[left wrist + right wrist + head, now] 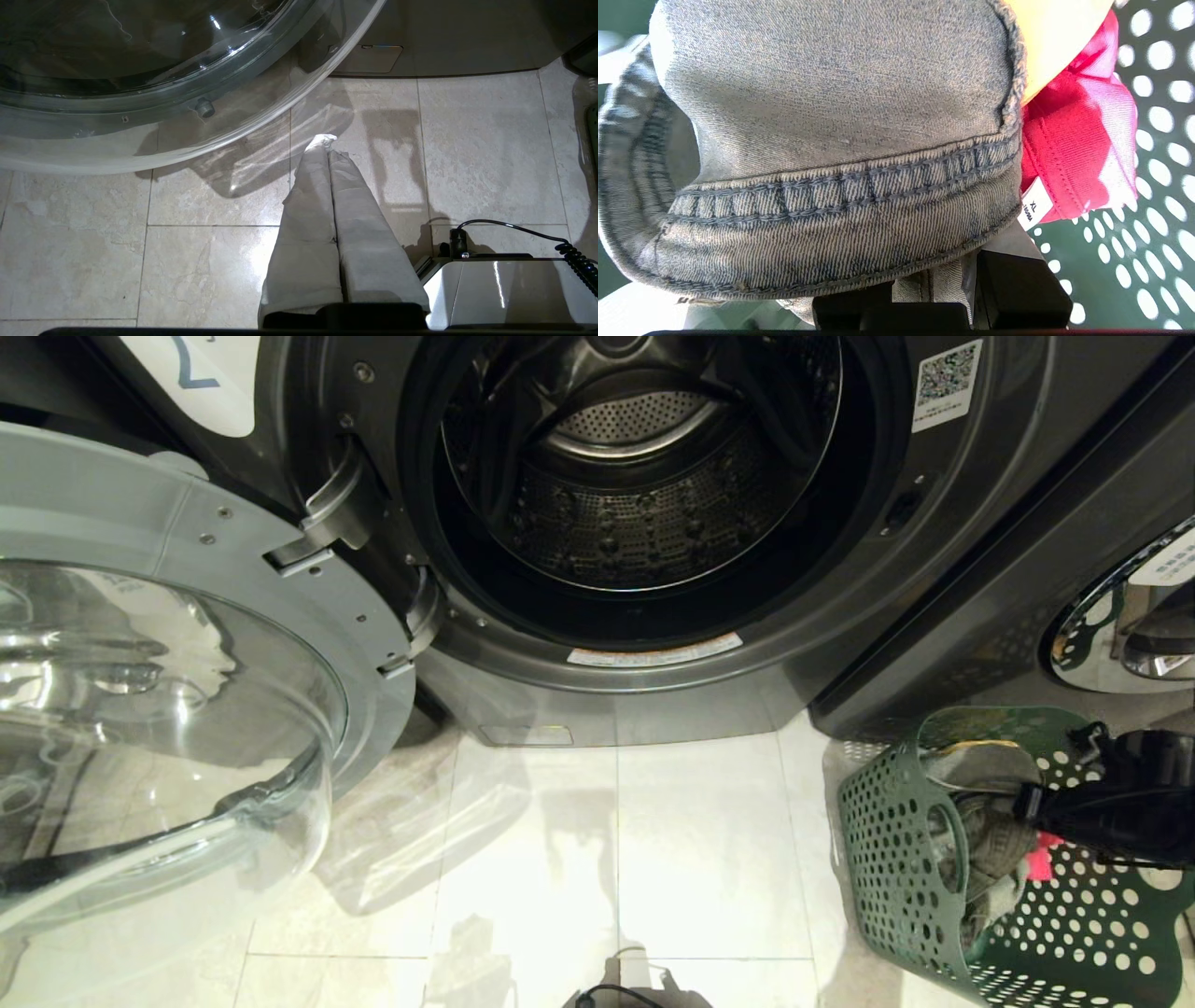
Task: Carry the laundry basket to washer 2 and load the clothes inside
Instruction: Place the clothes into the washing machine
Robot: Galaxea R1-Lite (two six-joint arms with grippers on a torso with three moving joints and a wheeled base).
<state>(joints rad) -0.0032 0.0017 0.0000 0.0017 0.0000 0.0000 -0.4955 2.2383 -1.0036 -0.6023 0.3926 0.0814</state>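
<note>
At lower right of the head view, my right gripper is down inside the laundry basket, which sits on the floor tiles just beside washer 2. The washer door hangs wide open at left, and the steel drum at top centre looks bare as far as I can see into it. Denim trousers fill the right wrist view, pressed against the black finger at the bottom edge. I judge the claw clenched on a fold of that denim, though the pinch itself is buried under cloth.

To do this step well, I would lift straight up until the trailing legs clear the basket rim, so the basket is not dragged or tipped. Then I would swing across to the drum opening at upper centre and go well past the door seal before letting go. Denim is heavy and may slip from a thin pinch.

The yellow cloth and the red-pink cloth lie against the trousers; I cannot tell whether either is caught in the grip. Only a little of the basket is cut off at the frame edge. My left gripper hangs parked over the tiles, fingers pressed together.
</note>
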